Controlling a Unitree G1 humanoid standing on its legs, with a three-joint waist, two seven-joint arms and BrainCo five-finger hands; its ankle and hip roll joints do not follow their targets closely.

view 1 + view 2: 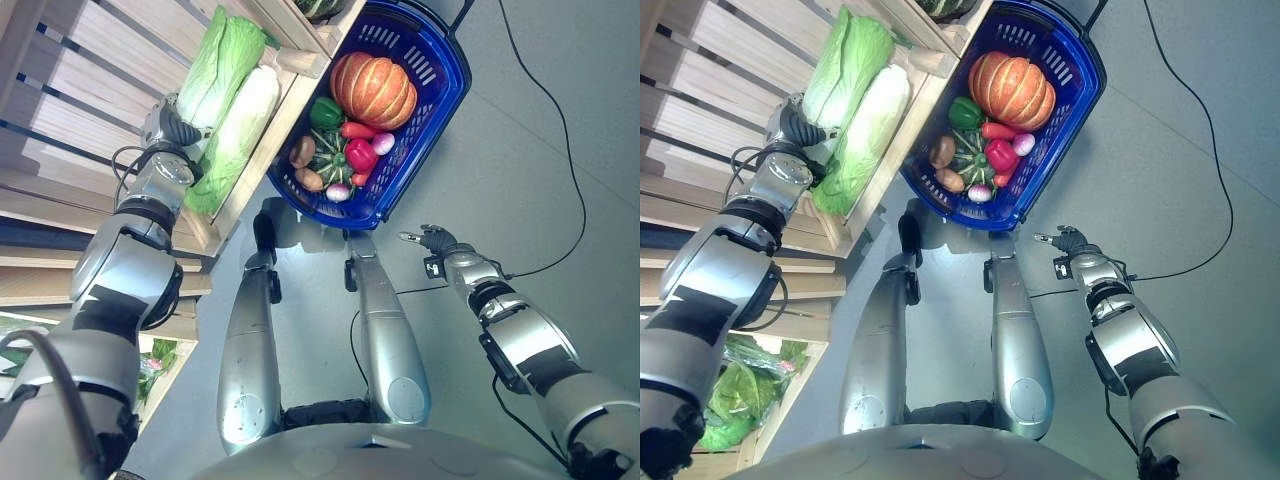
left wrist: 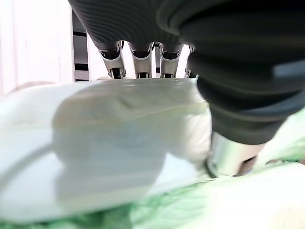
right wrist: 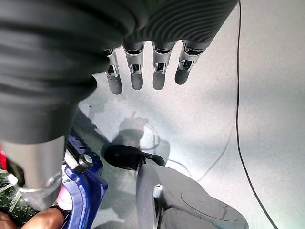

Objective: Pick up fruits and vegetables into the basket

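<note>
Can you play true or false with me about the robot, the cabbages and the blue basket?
1. The blue plastic basket sits on the floor. True.
2. The big orange pumpkin lies on the wooden shelf. False: it is inside the basket.
3. The left hand is at the pale green napa cabbages on the shelf. True.
4. The right hand holds a red pepper. False: it is empty, fingers straight, over the grey floor.
5. The basket is empty. False: it holds several vegetables.
</note>
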